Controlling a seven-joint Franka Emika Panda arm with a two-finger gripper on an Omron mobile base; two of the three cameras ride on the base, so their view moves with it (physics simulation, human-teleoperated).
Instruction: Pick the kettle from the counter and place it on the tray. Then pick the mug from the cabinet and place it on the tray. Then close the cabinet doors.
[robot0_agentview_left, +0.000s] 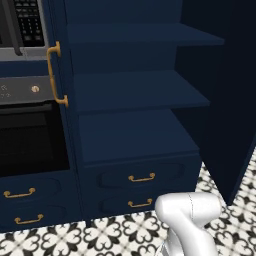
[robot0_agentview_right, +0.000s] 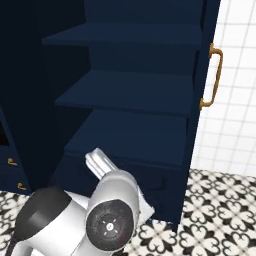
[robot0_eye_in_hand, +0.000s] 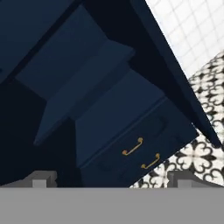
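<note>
Your arm (robot0_agentview_right: 95, 215) sits low in front of the cabinet (robot0_agentview_left: 135, 135), folded at the bottom of both base views, with the hand camera rolled so the shelves run on a slant and the floor (robot0_eye_in_hand: 197, 153) sits at the right.

Count what you have: three bare shelves (robot0_agentview_left: 140, 90) inside the cabinet, and two drawers (robot0_agentview_left: 142, 177) below them, each with one brass pull. Both doors stand open. The right door (robot0_agentview_left: 225, 100) swings out toward you in the left base view; its bar handle (robot0_agentview_right: 214, 77) shows against the white tiled wall in the right base view. The left door's handle (robot0_agentview_left: 55, 75) lies just beside the oven (robot0_agentview_left: 30, 135). Two more brass pulls sit on the drawers under the oven.

Your gripper (robot0_eye_in_hand: 111, 179) is spread wide, its two fingertips (robot0_eye_in_hand: 41, 179) far apart at the bottom of the hand view, holding nothing and touching nothing. It points at the lower shelves and the drawers.
</note>
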